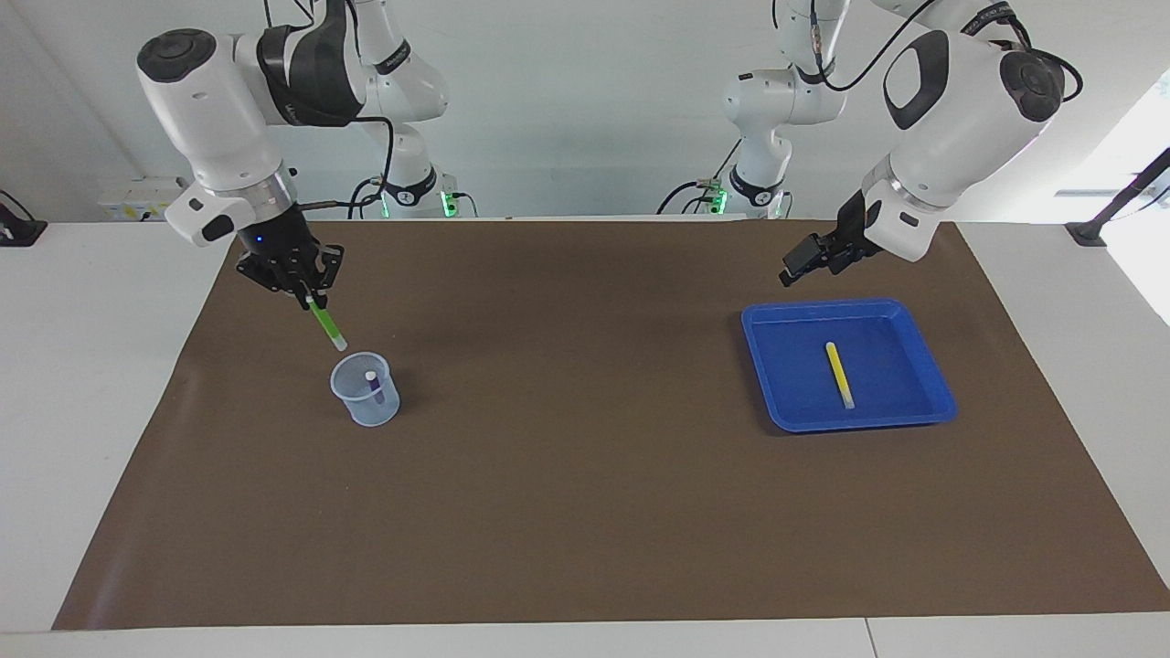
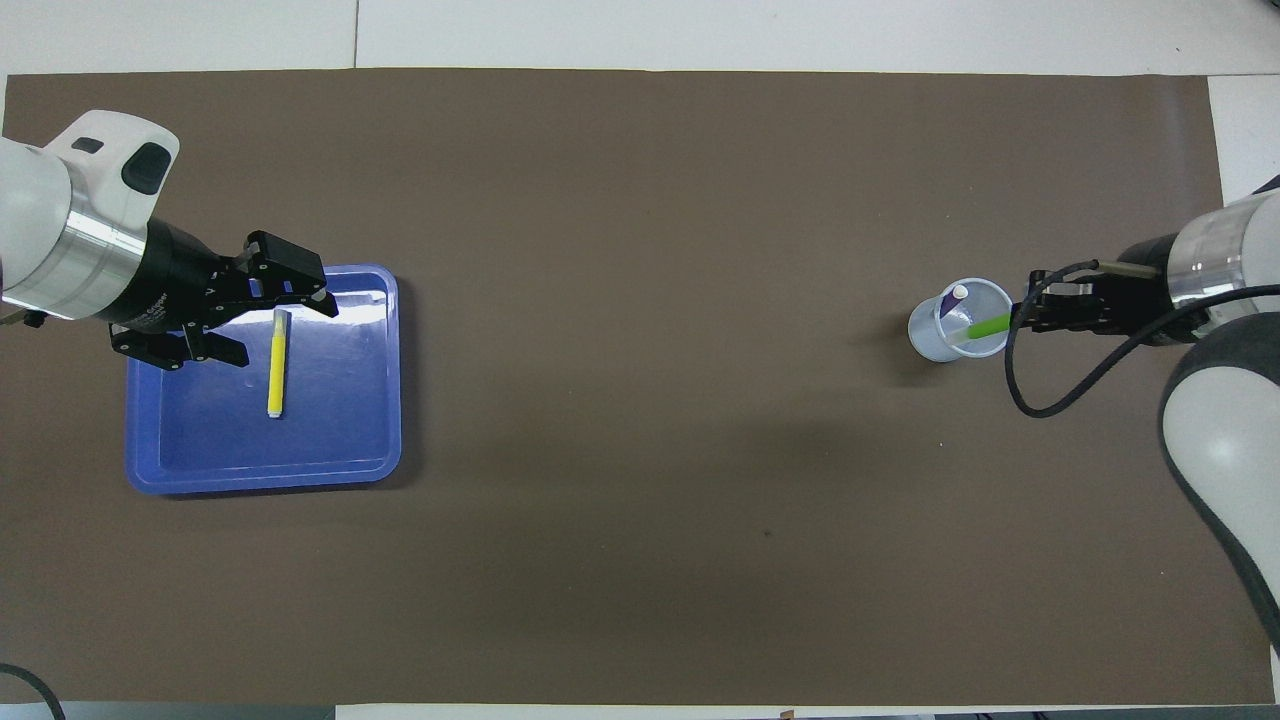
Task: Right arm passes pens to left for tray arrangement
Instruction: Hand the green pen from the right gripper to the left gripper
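Note:
My right gripper point(image 1: 306, 294) point(image 2: 1020, 315) is shut on the green pen point(image 1: 325, 324) point(image 2: 985, 327), which hangs clear above the pale blue cup point(image 1: 366, 389) point(image 2: 962, 320). The purple pen point(image 1: 373, 385) point(image 2: 951, 300) stands inside that cup. In the blue tray point(image 1: 925, 400) point(image 2: 345, 470), at the left arm's end of the table, lies the yellow pen point(image 1: 839, 375) point(image 2: 276, 365). My left gripper point(image 1: 804, 261) point(image 2: 280, 300) hangs open in the air over the tray, holding nothing.
A brown mat point(image 1: 585, 475) covers most of the white table, from the cup across to the tray. Cables trail from both arms' wrists.

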